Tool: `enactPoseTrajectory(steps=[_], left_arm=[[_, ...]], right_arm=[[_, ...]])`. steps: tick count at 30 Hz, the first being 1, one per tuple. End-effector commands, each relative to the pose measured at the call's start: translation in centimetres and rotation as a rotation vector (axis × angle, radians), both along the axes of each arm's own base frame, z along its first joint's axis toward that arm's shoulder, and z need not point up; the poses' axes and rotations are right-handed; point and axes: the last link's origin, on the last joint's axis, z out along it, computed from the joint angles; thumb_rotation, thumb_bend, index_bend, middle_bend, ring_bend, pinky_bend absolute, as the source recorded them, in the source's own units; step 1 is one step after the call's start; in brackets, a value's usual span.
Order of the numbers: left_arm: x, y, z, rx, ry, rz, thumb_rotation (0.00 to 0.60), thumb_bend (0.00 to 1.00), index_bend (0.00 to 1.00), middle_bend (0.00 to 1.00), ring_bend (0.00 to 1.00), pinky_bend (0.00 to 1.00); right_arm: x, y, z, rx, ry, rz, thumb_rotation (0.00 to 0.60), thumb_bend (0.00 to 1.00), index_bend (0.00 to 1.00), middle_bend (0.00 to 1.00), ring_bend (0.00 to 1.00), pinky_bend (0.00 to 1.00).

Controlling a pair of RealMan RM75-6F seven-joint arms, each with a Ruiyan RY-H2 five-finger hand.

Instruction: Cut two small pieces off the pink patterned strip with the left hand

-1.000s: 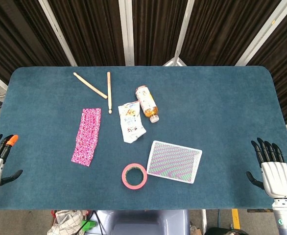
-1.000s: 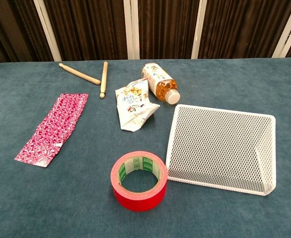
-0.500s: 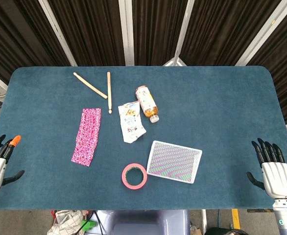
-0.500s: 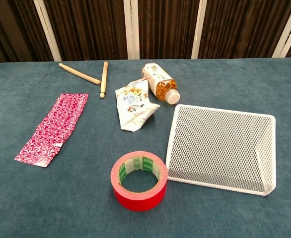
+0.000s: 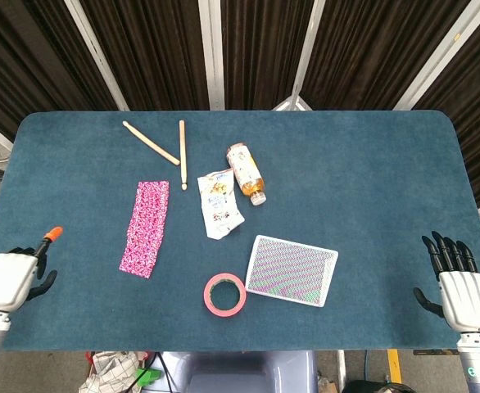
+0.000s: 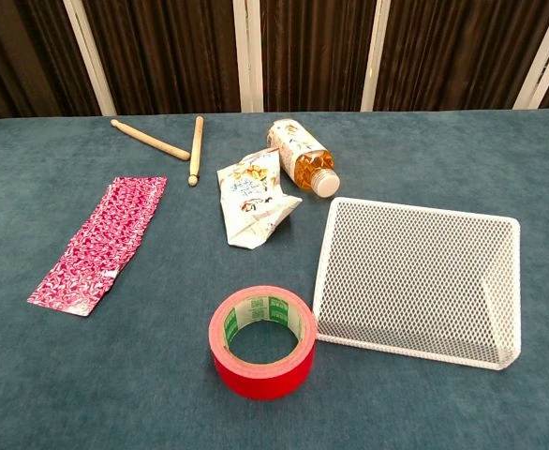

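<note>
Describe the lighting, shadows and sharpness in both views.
Head view: even overhead light, faint shadows, sharp across the table; the left hand and right hand sit at the frame's lower corners. Chest view: soft light, crisp on the red tape roll and pink patterned strip, no glare; neither hand shows.

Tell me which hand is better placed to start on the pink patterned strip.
Left. The left hand sits at the table's near left corner, on the same side as the pink patterned strip. The right hand is at the far right edge, with the white mesh tray between.
</note>
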Motion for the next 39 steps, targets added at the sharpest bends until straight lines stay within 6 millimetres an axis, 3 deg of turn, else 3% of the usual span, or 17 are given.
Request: enactPoseTrajectory(steps=[1, 5, 13, 27, 39], left_arm=[[0.5, 1.7, -1.5, -0.056, 0.029, -0.010, 0.600, 0.69, 0.17, 0.84, 0.67, 0.60], [1.1, 2.7, -2.9, -0.115, 0.053, -0.014, 0.600, 0.76, 0.18, 0.85, 0.69, 0.61], [2.2, 3.3, -5.7, -0.250, 0.092, -0.026, 0.600, 0.79, 0.21, 0.87, 0.71, 0.61], [3.5, 2.8, -8.8, -0.361, 0.136, -0.048, 0.600, 0.79, 0.21, 0.87, 0.71, 0.61], [4.2, 3.6, -11.2, -0.427, 0.171, -0.036, 0.600, 0.79, 0.21, 0.87, 0.71, 0.61]], right_arm=[[0.0, 0.0, 0.0, 0.001, 0.000, -0.002, 0.600, 0.27, 0.02, 0.05, 0.08, 0.09], [0.0, 0.0, 0.0, -0.001, -0.002, -0.002, 0.600, 0.27, 0.02, 0.05, 0.08, 0.09], [-0.1, -0.1, 0.2, -0.011, -0.007, -0.007, 0.600, 0.27, 0.02, 0.05, 0.08, 0.09], [-0.3, -0.1, 0.5, -0.018, -0.019, -0.015, 0.600, 0.27, 0.02, 0.05, 0.08, 0.09], [-0.4, 0.0, 0.8, -0.030, -0.025, -0.016, 0.600, 0.27, 0.02, 0.05, 0.08, 0.09]])
